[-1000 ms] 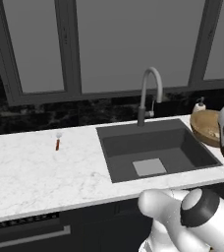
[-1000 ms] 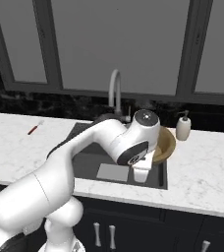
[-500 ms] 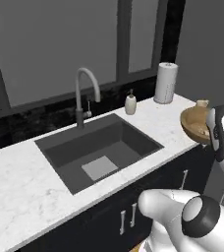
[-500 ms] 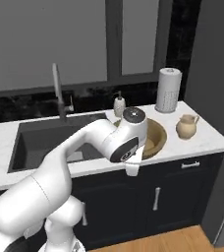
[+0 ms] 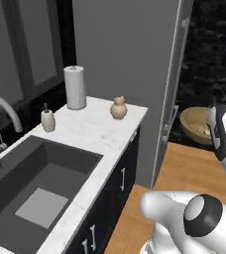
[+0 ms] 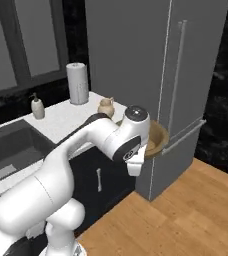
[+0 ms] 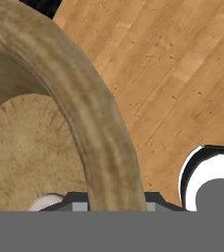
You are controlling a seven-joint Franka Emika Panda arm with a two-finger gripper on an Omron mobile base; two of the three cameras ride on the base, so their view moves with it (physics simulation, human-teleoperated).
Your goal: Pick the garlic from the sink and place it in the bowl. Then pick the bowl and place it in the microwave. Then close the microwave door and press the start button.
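The tan wooden bowl [image 7: 84, 113] hangs in the air beyond the counter's end, over the wood floor, and my gripper [image 7: 116, 201] is shut on its rim. In the hand view the rim runs down between the two dark fingertips. A pale sliver of the garlic [image 7: 45, 201] peeks up from the bowl's floor. From the left base view the bowl [image 5: 197, 124] floats at the right beside my white hand. From the right base view the bowl [image 6: 157, 140] sits half behind my wrist. The dark grey sink [image 5: 30, 173] lies low on the left. The microwave and its door are out of view.
A tall grey fridge [image 6: 186, 75] stands just past the counter's end, close behind the bowl. On the marble counter [image 5: 100, 134] are a paper towel roll [image 5: 75, 87], a soap bottle [image 5: 47, 120] and a small tan jug [image 5: 118, 108]. Wood floor [image 5: 184, 168] spreads to the right.
The whole picture has swung right along the counter, so the base has moved; the sink slid left and the fridge and floor came in. The bowl stays in the shut gripper.
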